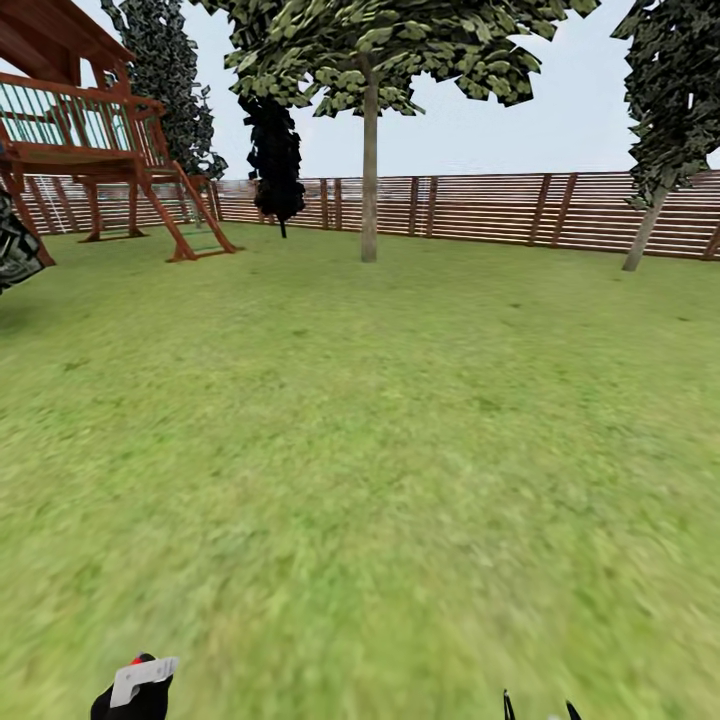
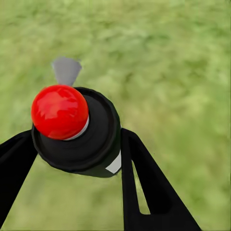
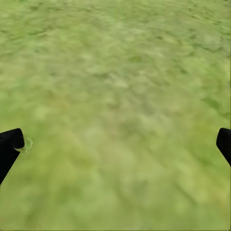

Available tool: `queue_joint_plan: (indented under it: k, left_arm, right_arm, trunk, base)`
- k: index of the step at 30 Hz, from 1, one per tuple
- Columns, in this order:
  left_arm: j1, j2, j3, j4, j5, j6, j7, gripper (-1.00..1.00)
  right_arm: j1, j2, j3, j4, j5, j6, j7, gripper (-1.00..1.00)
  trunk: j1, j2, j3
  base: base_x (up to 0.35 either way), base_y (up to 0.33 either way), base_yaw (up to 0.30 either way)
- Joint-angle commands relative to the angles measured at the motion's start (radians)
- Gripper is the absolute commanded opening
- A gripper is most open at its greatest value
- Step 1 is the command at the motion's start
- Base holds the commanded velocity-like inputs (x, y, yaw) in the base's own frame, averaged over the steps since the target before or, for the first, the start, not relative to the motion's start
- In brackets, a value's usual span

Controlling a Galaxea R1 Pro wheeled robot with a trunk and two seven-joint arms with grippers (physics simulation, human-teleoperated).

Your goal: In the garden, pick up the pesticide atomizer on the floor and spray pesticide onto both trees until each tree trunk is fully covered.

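Left gripper [image 2: 72, 159]: closed on the spray bottle [image 2: 79, 132], a black finger [image 2: 149, 187] pressed on each side of the black body; in the head view it sits at 7 o'clock, bottom edge
Spray bottle: black round body w/ bright red cap on top and a small grey nozzle sticking out past the cap; white patch on the side next to one finger. Head view shows it at 7 o'clock [image 1: 135, 690], grey-white nozzle part on top, a bit of red just visible, held up off the grass
Right gripper [image 3: 115, 144]: fingers spread wide apart, nothing btwn them, just grass under; black tips poke in at the two side edges of the wrist view. Head view: two thin black tips at 5 o'clock [image 1: 540, 710]
Grass [image 1: 360, 450]: blurry green lawn, covers most of the head view and the bkgd of both wrist views
Tree 1 [image 1: 370, 160]: abt 12 o'clock, straight pale grey-brown trunk, wide green jagged crown; stands on the lawn in front of the fence
Tree 2 [image 1: 645, 228]: abt 2 o'clock, trunk leans, dark foliage above at the right edge; base close to the fence
Fence [image 1: 480, 208]: brown horizontal slats, runs across behind both trees
Playset [image 1: 90, 140]: red-brown wooden frame w/ railing and ladder, 10–11 o'clock
Dark trees: one very dark, slim, at 11 o'clock by the fence [image 1: 272, 155]; another behind the playset [image 1: 165, 70]
Bottle vs trees: well apart, lawn btwn them
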Motion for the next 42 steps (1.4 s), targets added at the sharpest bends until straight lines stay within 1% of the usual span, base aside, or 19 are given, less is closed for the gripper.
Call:
queue_joint_plan:
  k: [1, 42]
  left_arm:
    - [0.0, 0.0, 0.0, 0.0, 0.0, 0.0, -0.001, -1.0]
    - [0.0, 0.0, 0.0, -0.003, 0.0, -0.001, -0.001, -1.0]
  right_arm:
    - [0.0, 0.0, 0.0, 0.0, 0.0, 0.0, 0.0, 1.0]
    - [0.0, 0.0, 0.0, 0.0, 0.0, -0.001, 0.0, 1.0]
  trunk:
    - [0.0, 0.0, 0.0]
    - [0.0, 0.0, 0.0]
  base:
    - [0.34, 0.0, 0.0]
    - [0.34, 0.0, 0.0]
